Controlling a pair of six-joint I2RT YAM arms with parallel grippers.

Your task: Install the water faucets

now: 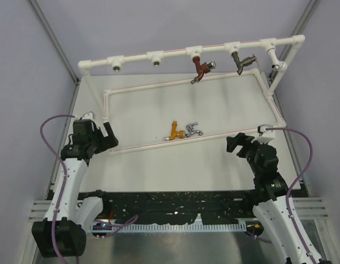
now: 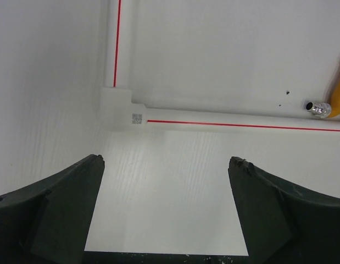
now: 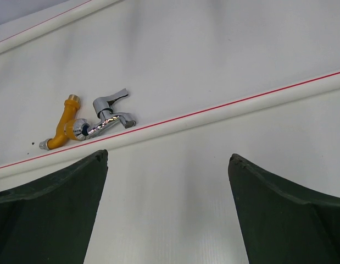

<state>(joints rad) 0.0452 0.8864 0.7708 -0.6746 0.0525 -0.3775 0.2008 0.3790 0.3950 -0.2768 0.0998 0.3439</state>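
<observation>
Two are found loose on the worktop (image 1: 159,165): the orange-yellow faucet (image 3: 62,125) and the chrome faucet (image 3: 110,114), touching, ahead-left of the nearer right gripper (image 3: 168,158), which is spread wide and empty; the left gripper (image 2: 167,160) is likewise spread empty.

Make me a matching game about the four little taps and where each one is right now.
Things:
1. red-brown faucet
2. dark grey faucet
3. orange-yellow faucet
4. chrome faucet

Places, as seen from the top camera:
A. lying on the table, right one of the pair
B. on the top pipe, fourth socket from the left
C. lying on the table, left one of the pair
D. on the top pipe, third socket from the left

Pairs: 1-D, 2-B, 3-C, 4-A
</observation>
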